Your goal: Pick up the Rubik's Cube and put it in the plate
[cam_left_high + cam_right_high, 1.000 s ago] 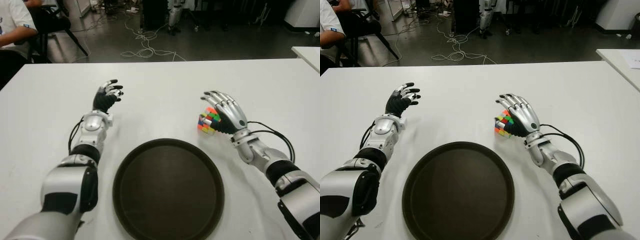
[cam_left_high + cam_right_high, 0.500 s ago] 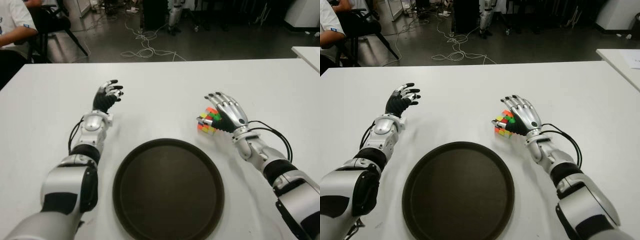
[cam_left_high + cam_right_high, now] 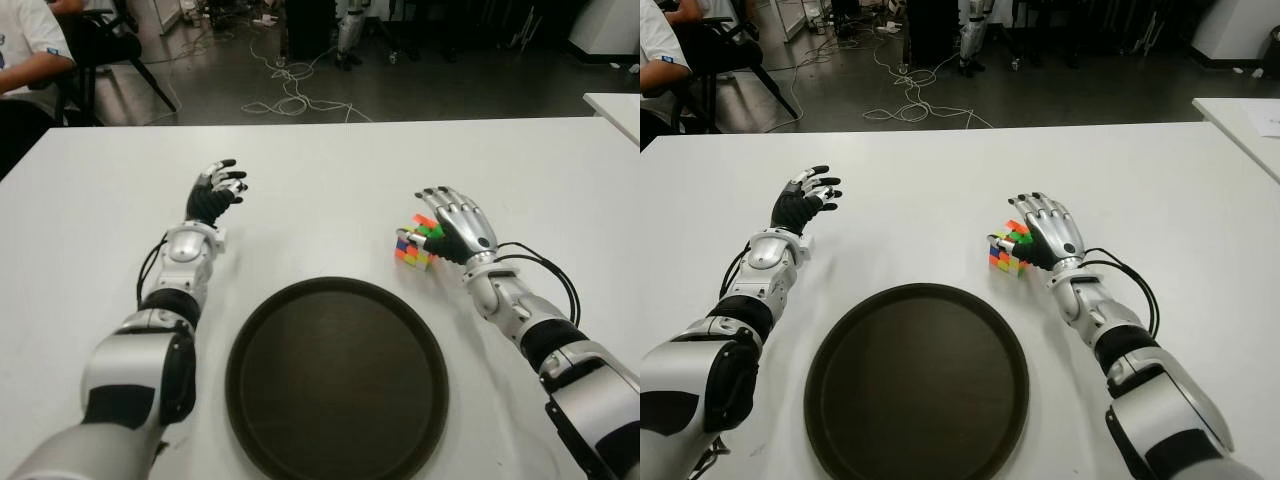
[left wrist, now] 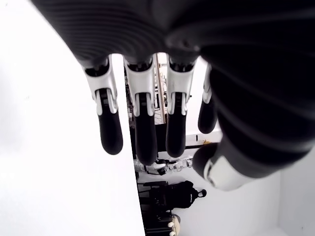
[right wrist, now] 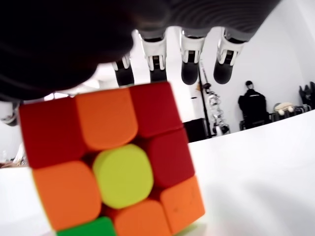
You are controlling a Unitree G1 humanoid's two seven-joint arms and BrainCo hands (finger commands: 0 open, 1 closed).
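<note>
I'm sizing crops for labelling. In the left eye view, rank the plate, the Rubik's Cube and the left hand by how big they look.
1. plate, by far the largest.
2. left hand, open, left of the plate.
3. Rubik's Cube, partly covered by the right hand, so this ranking is unsure.

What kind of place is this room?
Probably a robotics lab or workshop: loose cables lie across the dark floor, another robot's legs stand at the back, and a person sits beside the white table.
</note>
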